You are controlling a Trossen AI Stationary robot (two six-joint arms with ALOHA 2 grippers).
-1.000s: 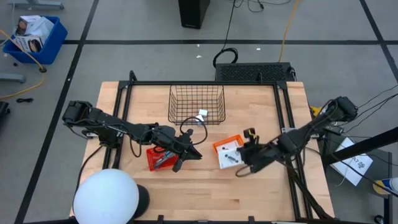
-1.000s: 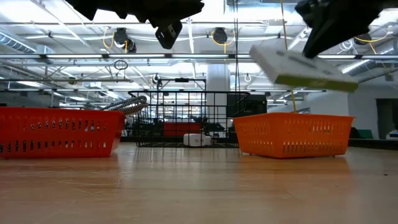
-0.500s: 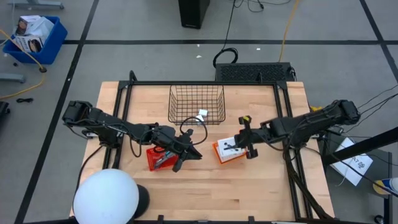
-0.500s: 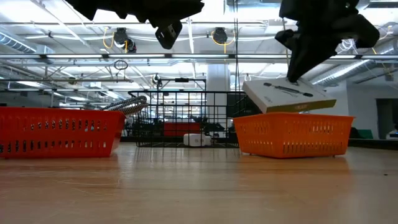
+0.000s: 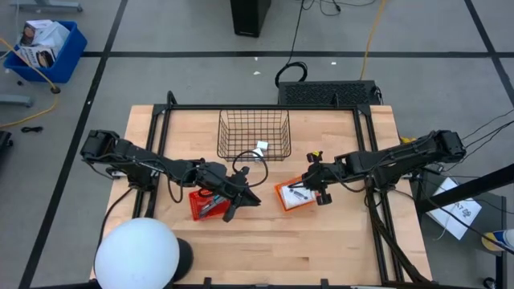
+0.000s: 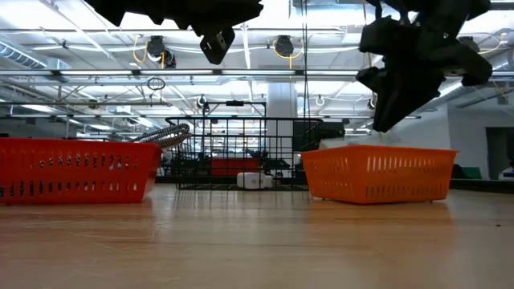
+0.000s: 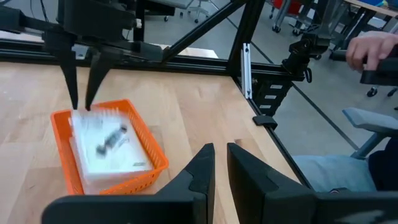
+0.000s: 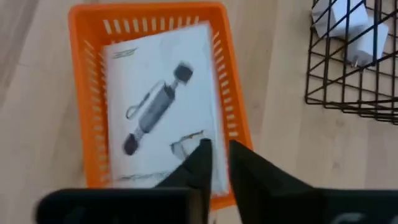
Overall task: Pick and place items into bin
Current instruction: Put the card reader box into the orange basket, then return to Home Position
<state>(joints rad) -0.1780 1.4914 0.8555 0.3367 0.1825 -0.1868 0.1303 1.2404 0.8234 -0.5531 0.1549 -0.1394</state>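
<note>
Inside the orange bin [image 8: 158,99], probably one white card [image 8: 161,102]; low view hides it.

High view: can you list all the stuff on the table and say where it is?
Table: one, light wood, under everything.
Wire basket: one, black, back middle.
Small pieces: two, white, inside the wire basket.
Orange basket: one, right of middle.
Card: one, white with a dark part on it, lying in the orange basket.
Red basket: one, left of middle.
Tool: one, grey, in the red basket.
Round ball shape: one, white, front left edge.
Left hand: one, black, over the red basket.
Right hand: one, black, open above the card.
</note>
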